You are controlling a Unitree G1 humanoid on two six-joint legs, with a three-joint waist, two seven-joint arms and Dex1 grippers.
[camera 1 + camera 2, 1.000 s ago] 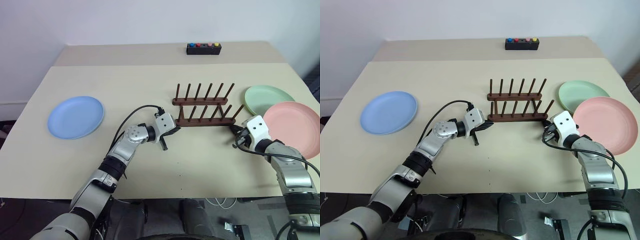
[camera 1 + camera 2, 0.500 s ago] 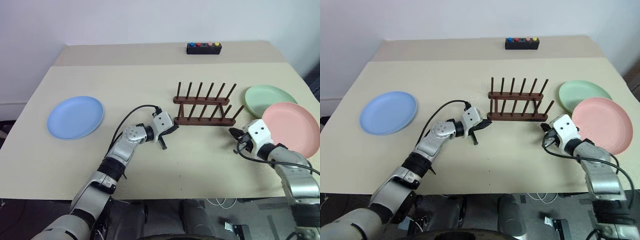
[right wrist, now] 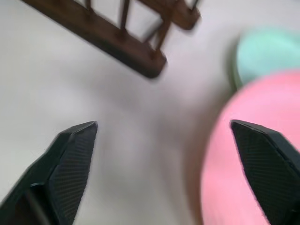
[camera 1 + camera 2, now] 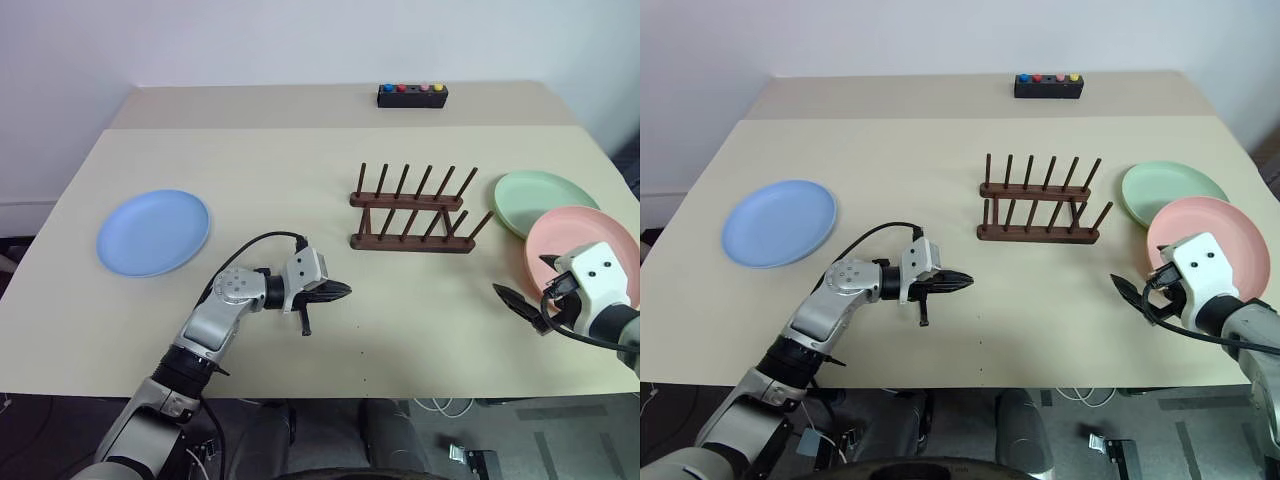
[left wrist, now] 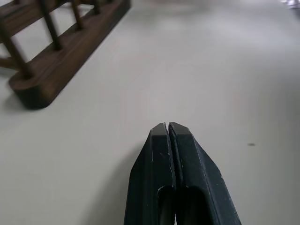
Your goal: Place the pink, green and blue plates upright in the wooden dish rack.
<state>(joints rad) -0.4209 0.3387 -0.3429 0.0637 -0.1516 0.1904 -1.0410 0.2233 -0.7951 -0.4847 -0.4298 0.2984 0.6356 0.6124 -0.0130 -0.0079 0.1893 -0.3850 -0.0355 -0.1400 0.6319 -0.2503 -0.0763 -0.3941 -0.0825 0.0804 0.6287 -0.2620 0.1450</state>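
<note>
The wooden dish rack [image 4: 412, 210] stands with no plates in it at the table's middle right. Far off at the table's left lies the blue plate [image 4: 153, 232]. The green plate [image 4: 540, 190] lies flat to the right of the rack, and the pink plate [image 4: 578, 236] overlaps its near edge. My left gripper [image 4: 340, 290] is shut on nothing, level, in front of the rack's left end and apart from it. My right gripper [image 4: 520, 277] is open at the pink plate's near left edge and holds nothing. The right wrist view has the pink plate [image 3: 225, 180] by one finger.
A small black box with coloured buttons [image 4: 412, 95] sits at the table's far edge. A seam runs across the table [image 4: 300, 160] behind the rack. Bare tabletop lies between the blue plate and the rack, and in front of the rack.
Both grippers have drawn back from the rack's ends toward the near edge. The right gripper has opened and moved right, beside the pink plate. The rack stays where it was.
</note>
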